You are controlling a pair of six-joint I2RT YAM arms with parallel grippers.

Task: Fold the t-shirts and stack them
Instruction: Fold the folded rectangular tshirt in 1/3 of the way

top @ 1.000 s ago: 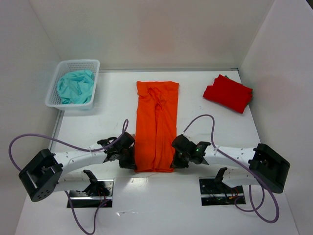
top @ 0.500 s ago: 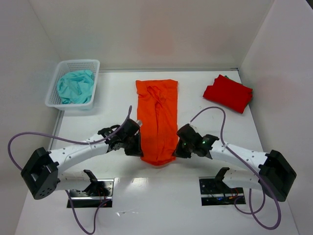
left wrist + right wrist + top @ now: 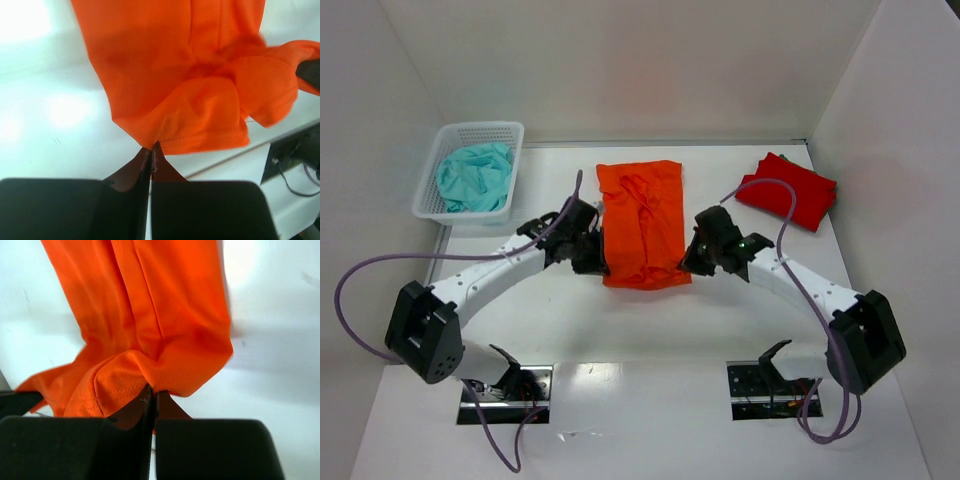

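1. Carrying the near hem away from their bases, the 2 arms have swept forward over the last 1 second. The bright orange cloth t-shirt (image 3: 642,225), which lay as a long strip reaching almost to the bases, is now partly folded, to roughly two thirds of that length at the far middle of the table.
2. The left gripper (image 3: 592,250) has its fingers pinched tight on the hem's left corner. Its wrist view shows the tips meeting on the stitched edge, with the cloth bunched and lifted beyond them.
3. The right gripper (image 3: 695,255) is likewise clamped on the right corner, the hem puckering over its closed tips.
4. My judgement is that the halving fold is underway but not finished. The carried edge is still held, and the near fold line looks rounded rather than pressed flat.
5. The deeper red folded cloth t-shirt (image 3: 786,190) rests at the far right, well apart from the orange one, so stacking is not yet done.
6. The smooth white table (image 3: 640,340) is glossy, with glare near the bases.
7. Plain white walls (image 3: 620,70) close in 3 sides. A white plastic mesh basket (image 3: 430,205) holding crumpled teal cloth (image 3: 475,175) stands at the far left.
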